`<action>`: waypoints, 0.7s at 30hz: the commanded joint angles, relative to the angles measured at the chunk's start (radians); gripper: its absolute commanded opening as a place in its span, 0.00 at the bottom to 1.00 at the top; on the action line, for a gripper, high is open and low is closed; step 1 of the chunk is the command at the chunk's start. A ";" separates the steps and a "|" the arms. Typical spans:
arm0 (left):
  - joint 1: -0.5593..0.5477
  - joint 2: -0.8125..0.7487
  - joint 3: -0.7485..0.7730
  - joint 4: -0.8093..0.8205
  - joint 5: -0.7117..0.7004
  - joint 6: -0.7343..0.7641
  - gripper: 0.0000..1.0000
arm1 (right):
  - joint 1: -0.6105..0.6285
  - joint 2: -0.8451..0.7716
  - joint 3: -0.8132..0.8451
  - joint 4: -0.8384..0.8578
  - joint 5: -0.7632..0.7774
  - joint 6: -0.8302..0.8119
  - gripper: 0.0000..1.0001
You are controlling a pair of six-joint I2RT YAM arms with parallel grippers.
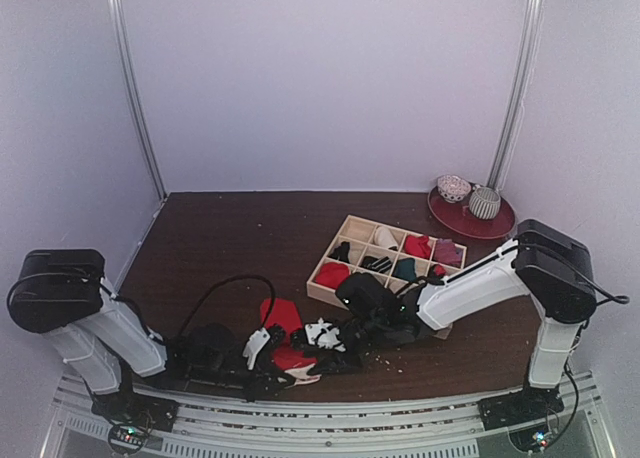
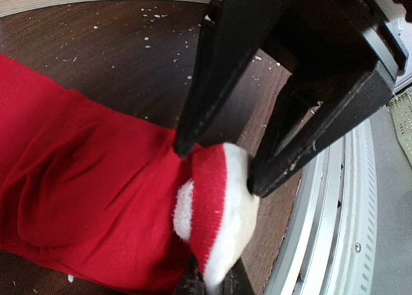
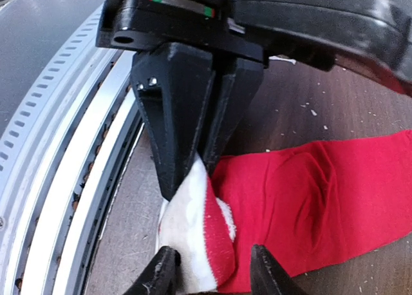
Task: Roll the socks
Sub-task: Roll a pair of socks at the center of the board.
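Observation:
A red sock point(image 1: 284, 316) point(image 2: 84, 192) point(image 3: 322, 192) lies flat on the dark wooden table near the front edge. Its white-striped cuff point(image 2: 222, 211) point(image 3: 193, 224) is bunched up toward the rail. My left gripper point(image 1: 290, 376) point(image 2: 215, 283) is shut on that cuff, its black fingers point(image 3: 187, 160) pinching the white fabric from the far side in the right wrist view. My right gripper point(image 1: 302, 356) point(image 3: 214, 269) is open and straddles the same cuff, one fingertip point(image 3: 161, 272) beside the white band, the other over red cloth. No magenta sock lies loose on the table.
A wooden compartment tray point(image 1: 345, 223) with several rolled fabric bundles sits at centre right. Behind it is a red plate point(image 1: 500, 225) bearing two grey-white patterned round items point(image 1: 453, 187). A metal rail point(image 2: 335, 230) point(image 3: 77, 179) runs along the near table edge. White crumbs dot the tabletop.

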 commanded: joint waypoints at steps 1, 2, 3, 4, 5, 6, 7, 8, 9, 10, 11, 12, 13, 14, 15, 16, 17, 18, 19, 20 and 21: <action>0.001 0.049 -0.049 -0.175 0.029 -0.013 0.00 | 0.018 0.020 0.040 -0.088 -0.058 -0.038 0.39; 0.001 0.050 -0.050 -0.174 0.029 -0.014 0.00 | 0.020 0.025 0.047 -0.106 -0.058 -0.041 0.38; 0.002 0.051 -0.052 -0.172 0.029 -0.015 0.00 | 0.024 0.028 0.049 -0.117 -0.063 -0.042 0.38; 0.004 0.055 -0.053 -0.169 0.029 -0.015 0.00 | 0.027 0.030 0.047 -0.121 -0.067 -0.038 0.38; 0.005 0.058 -0.055 -0.167 0.029 -0.014 0.00 | 0.029 0.029 0.045 -0.122 -0.067 -0.034 0.38; 0.006 0.062 -0.054 -0.165 0.030 -0.015 0.00 | 0.031 0.027 0.045 -0.128 -0.068 -0.029 0.38; 0.006 0.067 -0.054 -0.164 0.032 -0.015 0.00 | 0.033 0.020 0.044 -0.129 -0.069 -0.025 0.39; 0.006 0.071 -0.054 -0.160 0.034 -0.014 0.00 | 0.035 0.010 0.042 -0.129 -0.065 -0.020 0.39; 0.007 0.076 -0.055 -0.155 0.037 -0.015 0.00 | 0.037 -0.003 0.039 -0.127 -0.060 -0.013 0.39; 0.007 0.080 -0.053 -0.153 0.039 -0.015 0.00 | 0.037 -0.014 0.035 -0.124 -0.052 -0.007 0.40; 0.008 0.083 -0.052 -0.151 0.042 -0.015 0.00 | 0.038 -0.019 0.032 -0.127 -0.047 -0.004 0.40; 0.008 0.086 -0.050 -0.150 0.045 -0.014 0.00 | 0.038 -0.019 0.033 -0.131 -0.043 -0.003 0.41; 0.008 0.088 -0.047 -0.149 0.046 -0.014 0.00 | 0.037 -0.014 0.033 -0.132 -0.043 -0.004 0.41; 0.008 0.090 -0.046 -0.148 0.047 -0.013 0.00 | 0.038 -0.007 0.033 -0.130 -0.045 0.001 0.41; 0.008 0.092 -0.045 -0.148 0.048 -0.012 0.00 | 0.040 0.003 0.034 -0.123 -0.046 0.008 0.40; 0.008 0.094 -0.045 -0.146 0.049 -0.011 0.00 | 0.043 0.013 0.037 -0.116 -0.044 0.017 0.40; 0.008 0.095 -0.045 -0.144 0.049 -0.011 0.00 | 0.044 0.025 0.040 -0.108 -0.042 0.032 0.38; 0.008 0.096 -0.044 -0.142 0.050 -0.012 0.00 | 0.045 0.037 0.046 -0.102 -0.038 0.049 0.35; 0.008 0.096 -0.043 -0.141 0.050 -0.011 0.00 | 0.045 0.055 0.054 -0.105 -0.034 0.069 0.32; 0.007 0.095 -0.041 -0.143 0.051 -0.010 0.00 | 0.045 0.070 0.067 -0.118 -0.030 0.086 0.29; 0.008 0.092 -0.038 -0.146 0.052 -0.005 0.00 | 0.044 0.084 0.080 -0.134 -0.029 0.108 0.26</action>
